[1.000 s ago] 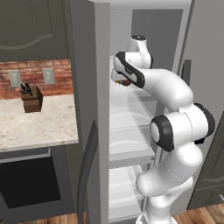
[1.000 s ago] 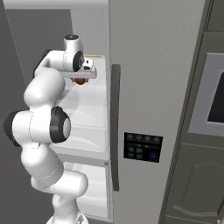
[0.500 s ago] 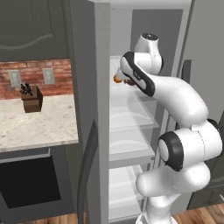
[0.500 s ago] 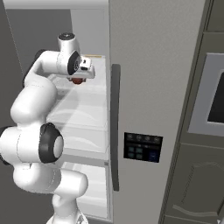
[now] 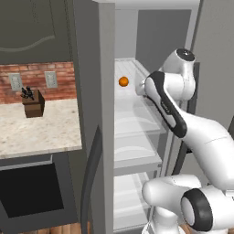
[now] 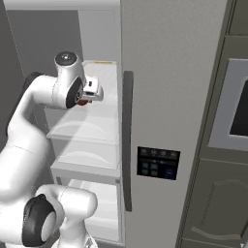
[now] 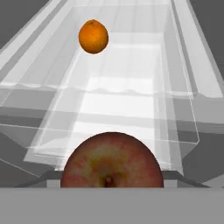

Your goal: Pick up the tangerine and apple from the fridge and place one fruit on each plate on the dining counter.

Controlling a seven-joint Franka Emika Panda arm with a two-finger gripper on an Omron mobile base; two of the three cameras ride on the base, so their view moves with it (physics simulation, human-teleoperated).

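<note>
The fridge (image 5: pixel 91 114) stands open with the arm reaching into the upper part, level with the top white shelf (image 5: pixel 132 98). The gripper (image 6: pixel 89 94) is closed around the apple (image 7: pixel 112 161) — in the hand view the reddish-brown fruit sits right up against the camera, low in the middle, and from the right base view a bit of dark red peeks out just under the hand. The tangerine (image 7: pixel 93 36) is well apart from it, farther back on the translucent shelf; from the left base view it's a small orange ball near the shelf's left side, just beside the arm's wrist. Over on the wall counter (image 5: pixel 36 130) there's a knife block (image 5: pixel 33 101).
</note>
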